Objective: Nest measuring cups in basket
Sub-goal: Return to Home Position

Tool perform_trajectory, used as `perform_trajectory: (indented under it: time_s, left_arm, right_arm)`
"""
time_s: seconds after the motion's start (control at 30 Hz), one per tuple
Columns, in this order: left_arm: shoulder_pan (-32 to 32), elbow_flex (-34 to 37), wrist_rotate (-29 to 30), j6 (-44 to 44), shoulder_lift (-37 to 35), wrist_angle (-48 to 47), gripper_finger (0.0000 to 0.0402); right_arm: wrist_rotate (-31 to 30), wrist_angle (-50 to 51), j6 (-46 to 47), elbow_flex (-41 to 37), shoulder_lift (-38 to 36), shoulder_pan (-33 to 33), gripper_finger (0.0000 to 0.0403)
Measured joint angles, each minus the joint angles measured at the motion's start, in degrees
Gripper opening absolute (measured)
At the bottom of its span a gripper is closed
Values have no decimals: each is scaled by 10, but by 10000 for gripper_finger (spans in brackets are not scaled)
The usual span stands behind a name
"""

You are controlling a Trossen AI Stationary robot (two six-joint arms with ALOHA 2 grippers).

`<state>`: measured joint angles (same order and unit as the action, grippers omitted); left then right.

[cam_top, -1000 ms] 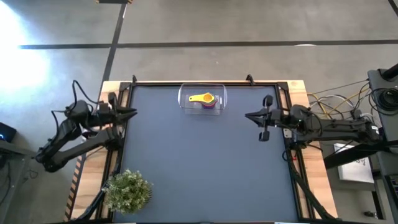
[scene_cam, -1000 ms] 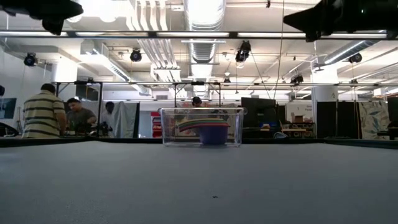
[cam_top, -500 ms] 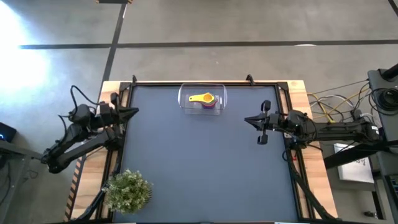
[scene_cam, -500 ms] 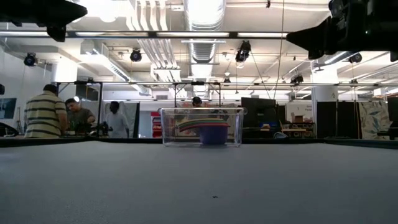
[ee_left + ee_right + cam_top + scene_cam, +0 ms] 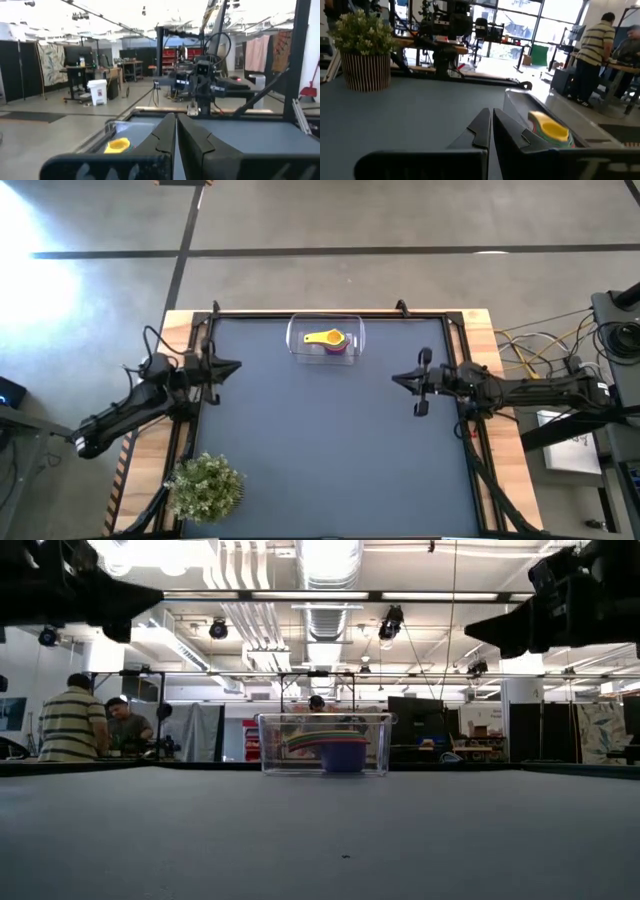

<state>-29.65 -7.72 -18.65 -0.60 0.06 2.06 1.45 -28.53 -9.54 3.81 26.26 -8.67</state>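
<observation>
The clear basket [image 5: 325,340] stands near the table's far edge, at its middle. Inside it the measuring cups [image 5: 328,340] sit nested in one stack, a yellow one on top; the low view shows their coloured rims [image 5: 325,745] above a purple bowl. My left gripper [image 5: 236,366] hovers shut over the table's left edge, pointing level toward the right. My right gripper [image 5: 396,378] hovers shut over the right part of the table, pointing level toward the left. Neither holds anything.
A small potted plant [image 5: 206,486] stands at the table's near left corner. The dark mat [image 5: 330,450] between the arms lies bare. People stand in the room beyond the table [image 5: 70,725].
Both arms have sunk lower over the table. My left gripper has also moved toward the table's right and near edges. My right gripper has shifted a little toward the near edge. The basket and cups have stayed still.
</observation>
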Motion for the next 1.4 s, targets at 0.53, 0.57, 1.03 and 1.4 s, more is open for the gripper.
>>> perform_trajectory:
  time_s: [0.53, 0.57, 1.03, 1.4]
  left_arm:
    - [0, 14, -25, 5, -1, 12, 0]
    - [0, 12, -24, 9, -1, 7, 0]
    - [0, 39, -19, 14, -1, -29, 0]
    - [5, 72, -18, 0, 7, 18, 0]
  right_arm:
    - [5, -7, 0, -31, -72, 0, 8]
    - [5, 14, 0, -31, -88, 0, 8]
    - [-17, 209, 14, -31, -247, -2, 8]
    - [-15, 210, 22, -31, -256, -2, 8]
